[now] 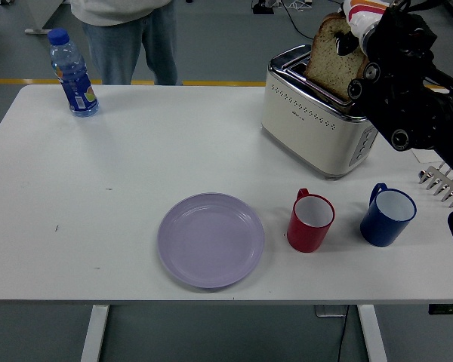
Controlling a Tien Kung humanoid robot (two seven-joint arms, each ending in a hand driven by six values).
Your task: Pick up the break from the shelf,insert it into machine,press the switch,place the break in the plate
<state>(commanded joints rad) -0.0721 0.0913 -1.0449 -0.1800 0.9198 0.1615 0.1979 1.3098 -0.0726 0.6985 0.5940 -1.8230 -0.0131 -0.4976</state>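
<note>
Right now I'm holding bread over the toaster.
My right hand grips the bread slice, its lower edge in the toaster slot.

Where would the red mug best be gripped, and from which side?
The red mug stands upright, its handle at the rim's upper left. Probably best to wrap its body from the right, opposite the handle, though the blue mug standing there crowds that approach.

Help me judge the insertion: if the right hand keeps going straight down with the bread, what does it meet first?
Most likely the toaster: the bread slice in the right hand sits tilted over its top slots, though depth is hard to judge.
</note>
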